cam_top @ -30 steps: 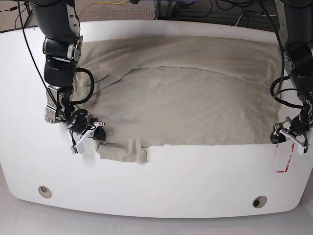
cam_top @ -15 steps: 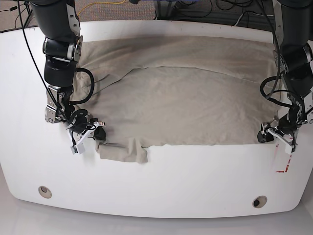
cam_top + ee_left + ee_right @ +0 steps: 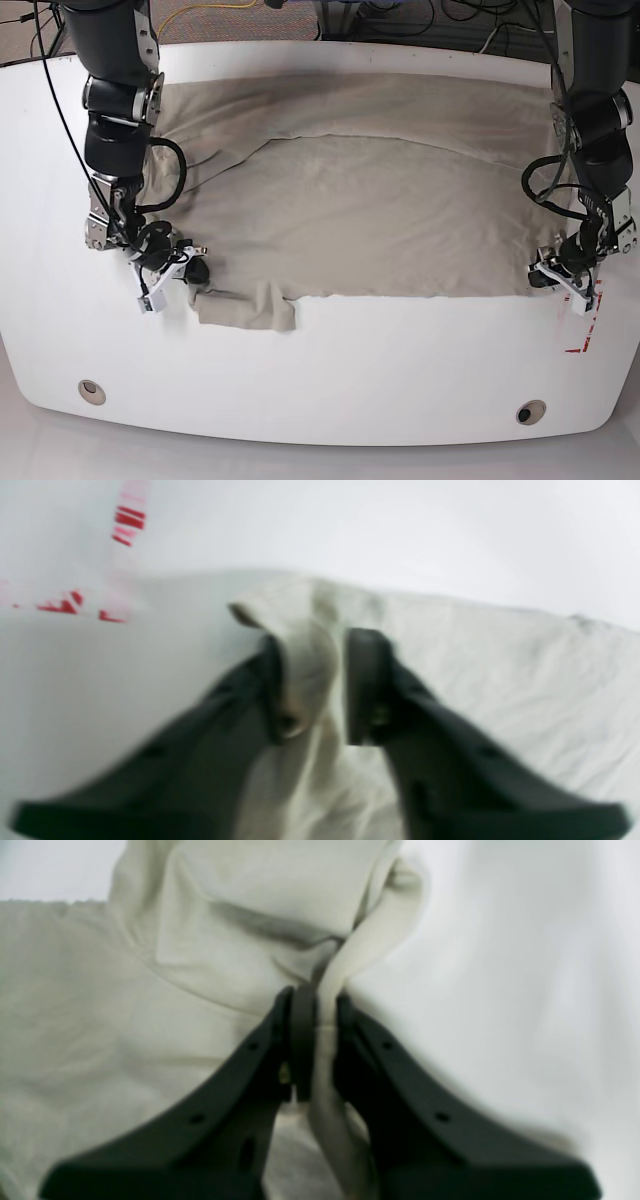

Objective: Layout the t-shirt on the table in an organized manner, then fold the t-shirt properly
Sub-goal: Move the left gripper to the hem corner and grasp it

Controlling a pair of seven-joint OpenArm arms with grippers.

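Left wrist view: the left tool (image 3: 312, 680) is closing around a bunched corner of the t-shirt (image 3: 480, 680), cloth sitting between the two dark fingers (image 3: 367, 680); whether both pads are pressing the cloth, cannot tell, view is blurred. Rest of the shirt is lying flat on the white table (image 3: 350, 525) to the right. A red mark (image 3: 75, 602) is showing on the table at upper left.

Right wrist view: the right tool (image 3: 312, 1050) is pinching a rolled edge of the t-shirt (image 3: 100, 1015), jaws nearly together with the strip of cloth clamped between them. A folded sleeve-like flap is lying just ahead of the fingertips. Bare table (image 3: 525, 990) is showing on the right.

Base view: the t-shirt (image 3: 380, 200) is lying spread wide across the middle of the table (image 3: 330, 380), far edge folded over. The right tool (image 3: 175, 272) is sitting at the shirt's near corner on the view's left, beside a small crumpled flap. The left tool (image 3: 562, 272) is sitting at the near corner on the view's right, just beside the red mark (image 3: 590, 325). Two grey grommet holes (image 3: 91, 390) are showing near the front edge.
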